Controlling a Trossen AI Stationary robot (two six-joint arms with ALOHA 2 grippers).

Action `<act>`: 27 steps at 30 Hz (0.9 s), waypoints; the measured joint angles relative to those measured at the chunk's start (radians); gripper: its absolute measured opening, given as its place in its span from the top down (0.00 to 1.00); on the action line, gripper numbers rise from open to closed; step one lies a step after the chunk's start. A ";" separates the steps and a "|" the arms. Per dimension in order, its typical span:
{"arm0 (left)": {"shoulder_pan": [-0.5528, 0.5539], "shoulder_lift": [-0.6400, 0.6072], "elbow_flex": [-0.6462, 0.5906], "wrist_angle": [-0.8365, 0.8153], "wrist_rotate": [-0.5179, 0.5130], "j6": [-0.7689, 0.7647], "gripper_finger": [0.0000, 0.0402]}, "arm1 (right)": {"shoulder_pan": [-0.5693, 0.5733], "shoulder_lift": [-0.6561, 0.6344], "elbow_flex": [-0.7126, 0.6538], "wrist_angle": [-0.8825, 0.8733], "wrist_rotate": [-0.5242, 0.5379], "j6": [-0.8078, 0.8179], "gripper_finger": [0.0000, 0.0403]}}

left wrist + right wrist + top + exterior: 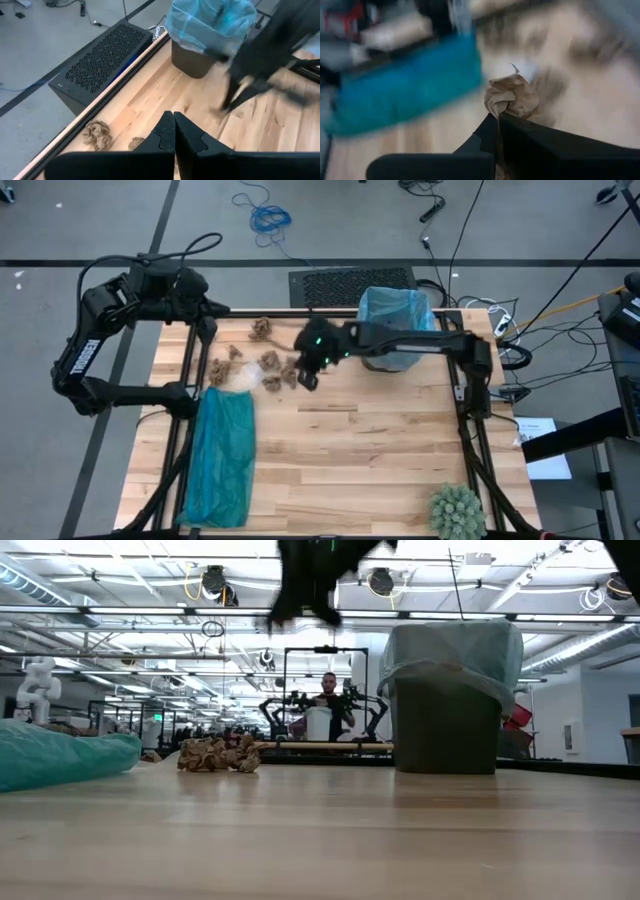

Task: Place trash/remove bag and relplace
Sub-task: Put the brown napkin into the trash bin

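Several crumpled brown scraps of trash (262,330) and a white paper wad (243,378) lie on the table's far left part. My right gripper (497,117) hangs above them (308,375), shut on one brown scrap (512,95). The pale blue bag (395,308) lines the small dark bin (445,725) at the far edge, its rim folded over the bin's top. My left gripper (173,116) is shut on nothing and waits above the table's far left corner (207,328). My right gripper pinches the brown scrap by its near edge (496,114) between its two fingertips. Most of the wad sticks out past the tips. The fingers slant down from the table's right side. The scrap is lifted clear of the table.
A darker teal plastic bag (222,455) lies flat along the table's left side. A spiky green ball (457,512) sits at the near right corner. A black perforated box (102,57) stands on the floor behind the far edge. The table's middle is bare wood (370,450).
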 joint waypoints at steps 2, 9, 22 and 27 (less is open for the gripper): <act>0.000 0.001 0.000 0.017 -0.002 0.002 1.00 | -0.002 -0.041 0.127 -0.110 0.112 0.004 1.00; 0.000 0.003 0.000 0.063 -0.014 -0.031 1.00 | -0.108 -0.054 0.452 -0.864 0.585 0.127 1.00; -0.001 0.006 0.000 0.088 -0.064 -0.187 1.00 | -0.429 -0.039 0.285 -0.967 0.263 0.163 0.79; 0.000 0.006 0.000 0.091 -0.066 -0.189 1.00 | -0.446 -0.041 0.265 -0.963 0.204 0.149 0.59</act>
